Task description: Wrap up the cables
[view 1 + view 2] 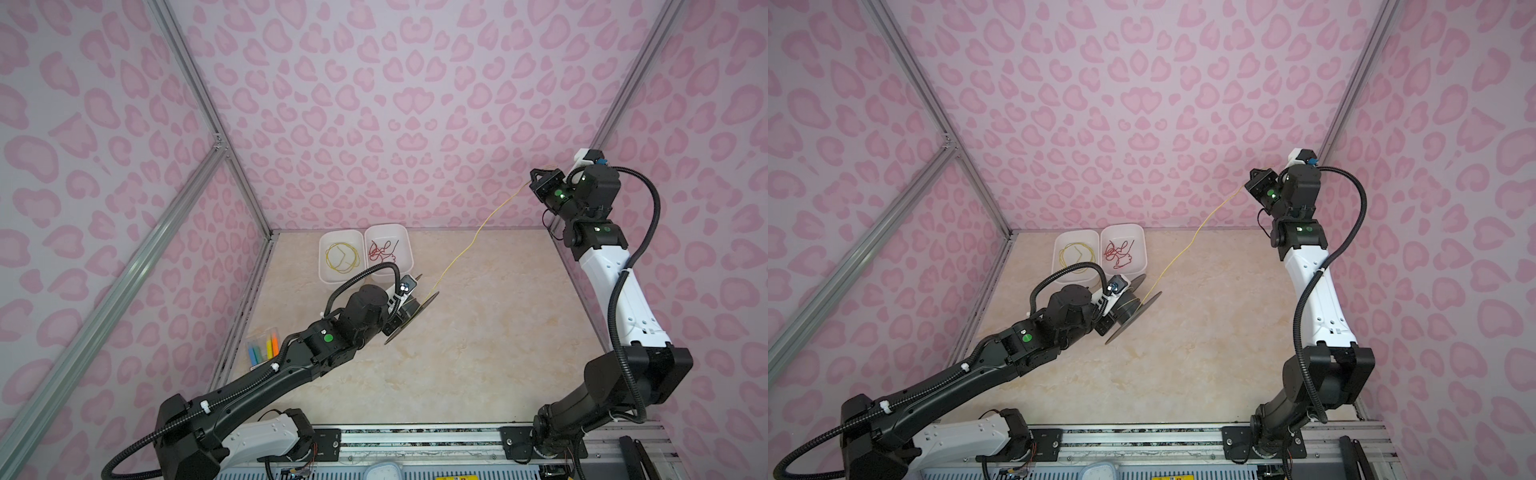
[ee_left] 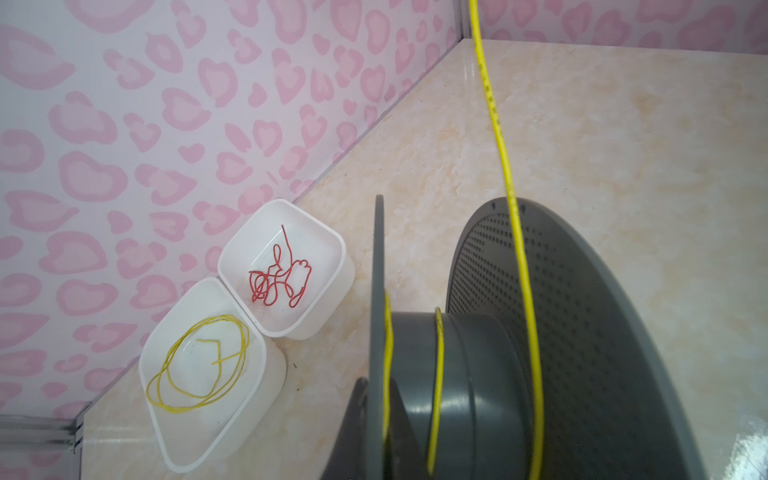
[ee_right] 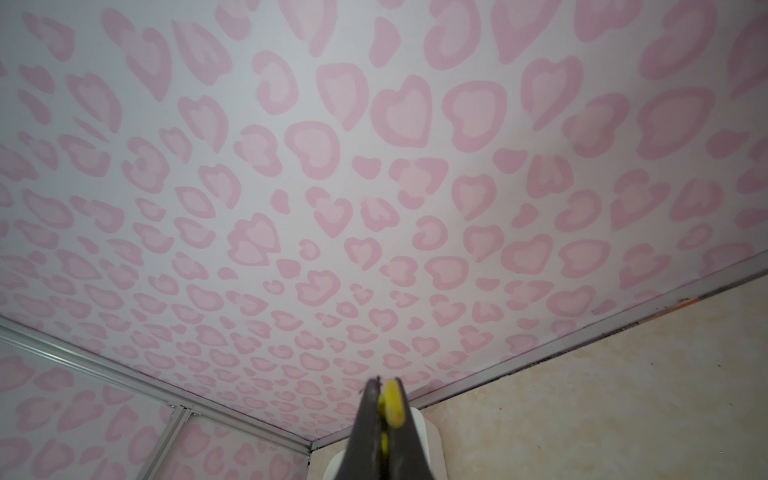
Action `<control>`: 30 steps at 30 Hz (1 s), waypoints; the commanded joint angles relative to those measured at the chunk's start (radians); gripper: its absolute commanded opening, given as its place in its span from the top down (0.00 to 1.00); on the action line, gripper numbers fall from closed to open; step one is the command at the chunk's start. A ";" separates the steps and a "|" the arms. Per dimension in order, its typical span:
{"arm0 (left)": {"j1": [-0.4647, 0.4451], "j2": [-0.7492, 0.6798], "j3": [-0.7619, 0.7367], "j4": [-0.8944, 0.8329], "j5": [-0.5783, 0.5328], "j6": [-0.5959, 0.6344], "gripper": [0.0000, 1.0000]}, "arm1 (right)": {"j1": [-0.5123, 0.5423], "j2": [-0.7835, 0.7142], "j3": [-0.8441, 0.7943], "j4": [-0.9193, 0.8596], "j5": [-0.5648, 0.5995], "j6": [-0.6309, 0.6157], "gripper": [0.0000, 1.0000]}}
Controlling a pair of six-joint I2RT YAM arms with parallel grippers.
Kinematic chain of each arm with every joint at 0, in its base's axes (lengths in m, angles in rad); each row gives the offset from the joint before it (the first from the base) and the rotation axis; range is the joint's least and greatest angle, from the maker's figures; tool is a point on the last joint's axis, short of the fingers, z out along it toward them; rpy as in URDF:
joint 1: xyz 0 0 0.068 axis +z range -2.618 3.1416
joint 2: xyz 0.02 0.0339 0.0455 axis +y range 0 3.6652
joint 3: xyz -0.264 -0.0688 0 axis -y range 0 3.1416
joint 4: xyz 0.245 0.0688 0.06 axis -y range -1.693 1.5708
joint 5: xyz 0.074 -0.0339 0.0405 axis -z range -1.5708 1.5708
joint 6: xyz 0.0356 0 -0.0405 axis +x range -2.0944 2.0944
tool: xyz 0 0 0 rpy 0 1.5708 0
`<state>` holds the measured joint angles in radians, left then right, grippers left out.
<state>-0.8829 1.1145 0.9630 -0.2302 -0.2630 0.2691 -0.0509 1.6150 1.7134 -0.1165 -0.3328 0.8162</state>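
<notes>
A grey spool is tilted just above the table's left middle. My left gripper is shut on its thin flange, one finger on each side. A few turns of yellow cable lie round the hub. From there the cable runs taut up to the back right. There my right gripper hangs high by the wall, shut on the cable's end.
Two white bins stand at the back left: one holds loose yellow cable loops, the other a tangled red wire. A clear bag of coloured markers lies by the left wall.
</notes>
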 commanded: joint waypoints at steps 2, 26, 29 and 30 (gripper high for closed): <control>0.001 -0.041 0.016 -0.016 0.114 0.039 0.96 | -0.014 0.025 -0.085 0.119 0.062 -0.029 1.00; 0.288 0.028 0.270 0.122 0.592 -0.259 0.96 | 0.034 -0.011 -0.830 0.378 0.167 -0.002 1.00; 0.321 0.043 0.288 0.174 0.580 -0.326 0.96 | 0.071 -0.032 -0.859 0.350 0.204 -0.035 1.00; 0.331 0.050 0.298 0.188 0.560 -0.347 0.96 | 0.084 -0.043 -0.881 0.352 0.221 -0.039 1.00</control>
<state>-0.5713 1.1542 1.2289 -0.2089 0.2989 0.0128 0.0116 1.5856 0.8631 0.2188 -0.1635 0.8066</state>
